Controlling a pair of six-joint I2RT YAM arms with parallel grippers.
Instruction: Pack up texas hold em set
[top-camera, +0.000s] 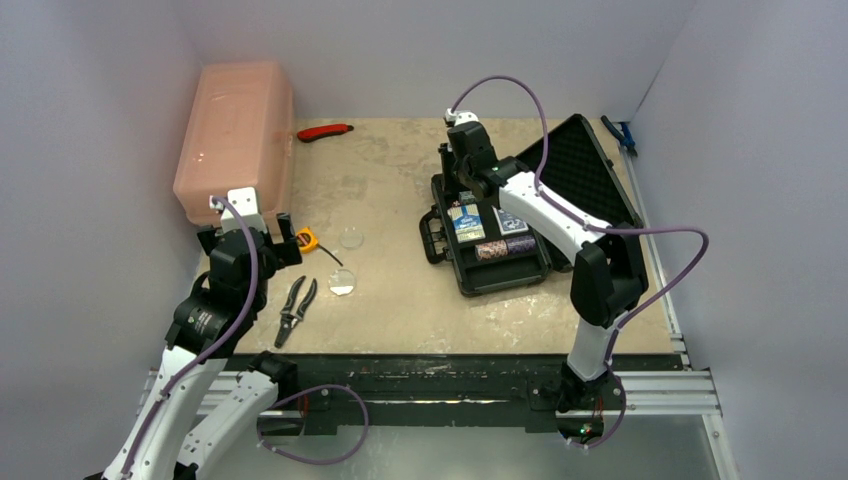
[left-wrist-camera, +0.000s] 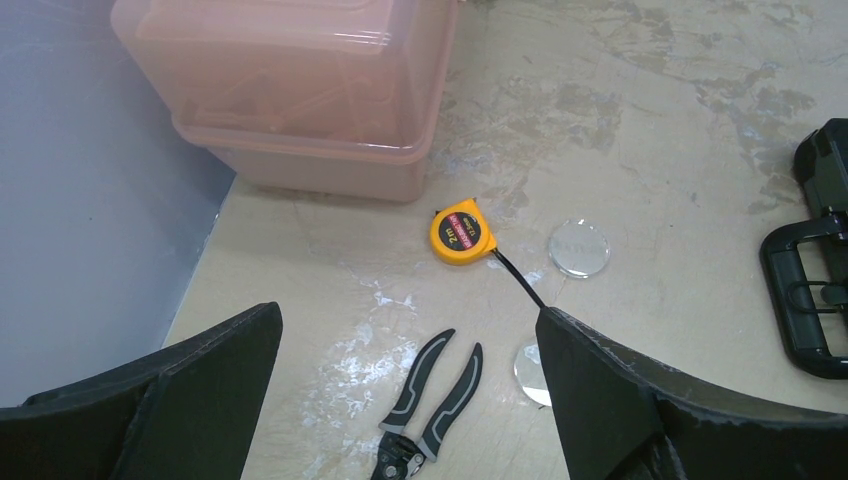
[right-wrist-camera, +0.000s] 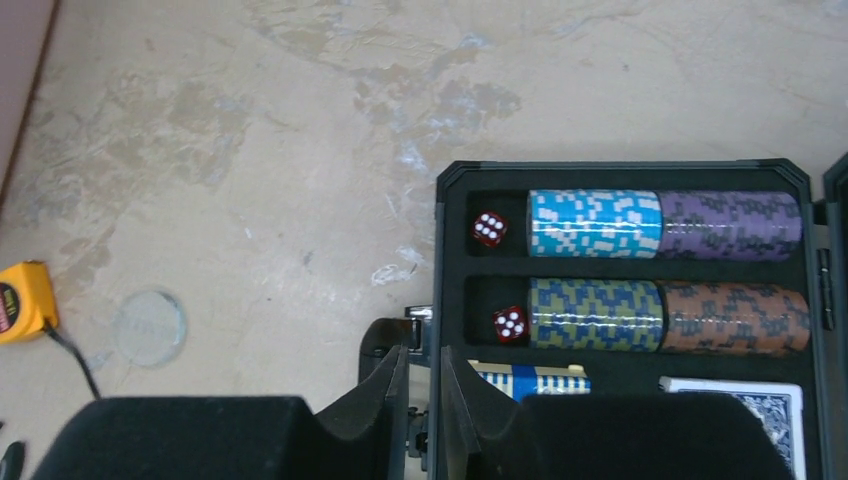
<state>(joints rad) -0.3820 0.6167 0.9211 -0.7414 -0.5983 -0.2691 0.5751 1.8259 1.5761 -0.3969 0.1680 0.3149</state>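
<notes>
pliers (left-wrist-camera: 412, 432) head cropped, disc (left-wrist-camera: 527, 372) half hidden

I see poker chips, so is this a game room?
More likely a robot test booth: left arm and right arm bolted to a metal rail, plain walls boxing in the table, pliers and a tape measure lying about.
</notes>
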